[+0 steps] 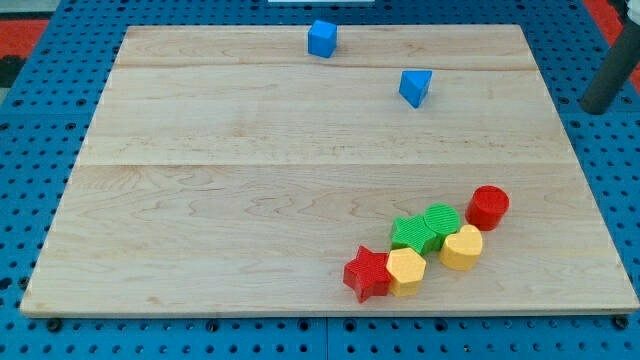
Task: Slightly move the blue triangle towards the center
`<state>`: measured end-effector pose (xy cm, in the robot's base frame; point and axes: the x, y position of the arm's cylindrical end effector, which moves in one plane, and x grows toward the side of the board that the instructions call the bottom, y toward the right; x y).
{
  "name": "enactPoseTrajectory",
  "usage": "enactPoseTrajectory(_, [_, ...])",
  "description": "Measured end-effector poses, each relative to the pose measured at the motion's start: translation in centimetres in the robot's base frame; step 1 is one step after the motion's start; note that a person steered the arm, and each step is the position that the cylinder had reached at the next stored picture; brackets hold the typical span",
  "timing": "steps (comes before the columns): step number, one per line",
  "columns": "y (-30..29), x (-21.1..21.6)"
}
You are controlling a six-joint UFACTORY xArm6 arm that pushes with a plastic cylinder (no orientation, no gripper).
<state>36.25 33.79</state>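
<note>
The blue triangle lies on the wooden board in the upper right part, right of the centre line. My rod enters at the view's right edge, and my tip is off the board, over the blue pegboard, far to the right of the blue triangle and a little lower in the view. It touches no block.
A blue cube sits near the board's top edge. At the lower right a cluster lies in a diagonal row: red cylinder, two green blocks, yellow block, yellow hexagon, red star.
</note>
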Motion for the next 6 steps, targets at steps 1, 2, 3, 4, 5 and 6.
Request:
enactPoseTrajectory(1, [-5.0,0.5])
enactPoseTrajectory(2, [-12.8,-2.1])
enactPoseTrajectory(3, [-14.3,-3.2])
enactPoseTrajectory(4, [-19.1,-6.7])
enactPoseTrajectory(5, [-26.6,-6.2])
enactPoseTrajectory(6, [-26.1,-6.0])
